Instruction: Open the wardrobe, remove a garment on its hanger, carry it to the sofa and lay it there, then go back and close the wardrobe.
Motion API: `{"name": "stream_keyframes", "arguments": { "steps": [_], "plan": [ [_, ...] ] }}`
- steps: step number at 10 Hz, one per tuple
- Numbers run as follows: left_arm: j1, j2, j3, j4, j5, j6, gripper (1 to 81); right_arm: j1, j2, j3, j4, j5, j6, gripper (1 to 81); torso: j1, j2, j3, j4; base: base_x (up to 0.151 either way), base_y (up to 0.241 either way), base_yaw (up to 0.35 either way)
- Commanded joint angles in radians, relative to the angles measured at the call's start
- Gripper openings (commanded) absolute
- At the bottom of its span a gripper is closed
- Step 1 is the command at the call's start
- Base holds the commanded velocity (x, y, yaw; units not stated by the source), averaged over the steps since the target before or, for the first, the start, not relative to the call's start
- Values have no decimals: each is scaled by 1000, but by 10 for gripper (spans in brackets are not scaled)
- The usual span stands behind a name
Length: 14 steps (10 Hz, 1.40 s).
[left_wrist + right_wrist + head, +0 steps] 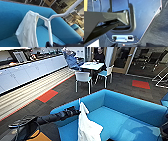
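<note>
Blue sofa [130,112] behind, hanger [50,28] with garment [28,32] in left fingers [48,44]

white hanger [49,23] runs from 6 o'clock up to 2 o'clock, its stem meeting the dark left gripper [50,44] at the frame edge. white garment [26,32] drapes off its arm toward 7 o'clock, hanging over the blue sofa [10,18] seat and backrest. cluttered room beyond at 1 o'clock.
</note>
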Motion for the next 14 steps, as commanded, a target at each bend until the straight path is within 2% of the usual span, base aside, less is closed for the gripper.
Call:
{"name": "stream_keyframes", "arguments": {
  "steps": [1, 4, 6, 7, 10, 14],
  "plan": [
    [-138, -55, 42, 73, -37, 7, 10, -2, 18, 11, -3, -73, -9, 811, 0, 0, 0, 0, 0, 0, 0],
    [-83, -163, 94, 119, -44, 9, 10, -2, 18, 11, -3, -73, -10, 811, 0, 0, 0, 0, 0, 0, 0],
    [-61, -198, 94, 122, -49, 10, 10, -5, 18, 11, -3, -73, -10, 811, 0, 0, 0, 0, 0, 0, 0],
    [-41, -219, 109, 135, -87, 10, 10, -8, 18, 11, -2, -73, -9, 811, 0, 0, 0, 0, 0, 0, 0],
    [25, -258, 177, 209, -104, 9, 10, -9, 18, 11, -3, -62, -9, 811, 0, 0, 0, 0, 0, 0, 0],
    [86, -270, 142, 237, -113, 9, 10, -9, 18, 11, -3, -62, -9, 811, 0, 0, 0, 0, 0, 0, 0]
  ]
}}
